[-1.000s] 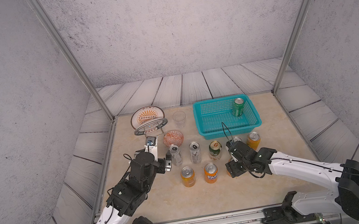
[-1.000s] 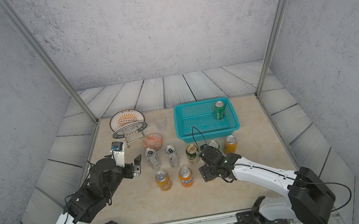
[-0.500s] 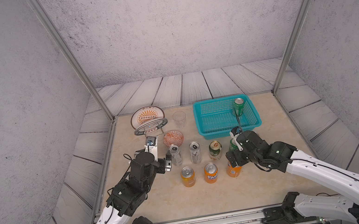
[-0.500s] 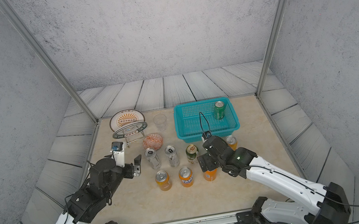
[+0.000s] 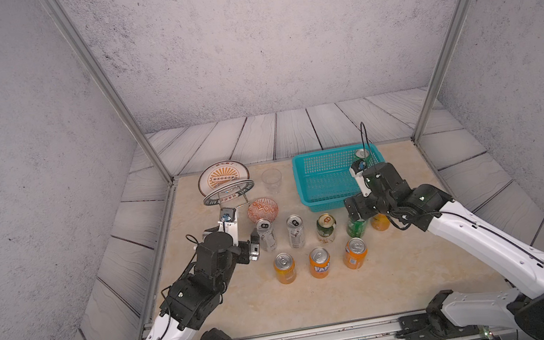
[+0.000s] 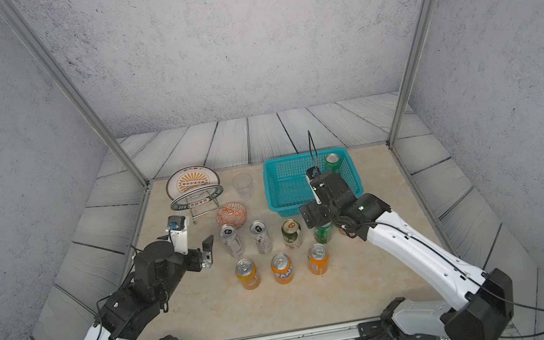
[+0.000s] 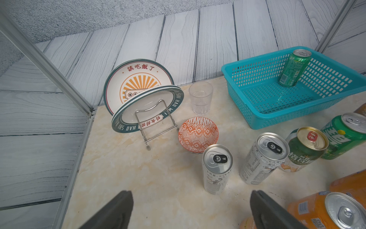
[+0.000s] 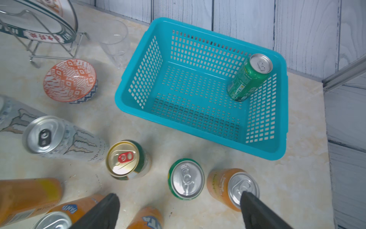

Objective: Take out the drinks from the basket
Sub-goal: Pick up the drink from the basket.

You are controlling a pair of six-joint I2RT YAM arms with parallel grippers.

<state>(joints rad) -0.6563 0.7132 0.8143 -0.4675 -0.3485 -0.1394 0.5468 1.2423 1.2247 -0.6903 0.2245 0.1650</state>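
**Q:** Right jaws, state?
**A:** Spread wide, gripping nothing. They hang above the surface, just short of the near wall of the basket.

**Q:** What stands below them?
**A:** The near green can is upright under the gap and free of both sides. The lone orange can is beside it. One jaw partly covers its top in the right wrist view, and I cannot tell if they touch.

**Q:** Any drink in the basket?
**A:** Yes, the far green can. It is well ahead of the right jaws, in the basket's far corner against the mesh wall. I cannot tell whether it is upright or leaning.

**Q:** Left jaws?
**A:** Released too, holding nothing. The first white can stands just ahead of their gap, and neither side appears to touch it. The second white can is next along, toward the right jaws. After that comes the green-and-cream can.

**Q:** Other drinks out?
**A:** A row of three orange cans stands upright on the surface, between the two pairs of jaws and nearer the robot's base.

**Q:** Anything else?
**A:** The plates on the wire rack, the clear cup and the patterned bowl. All are ahead of the left jaws and apart from them.
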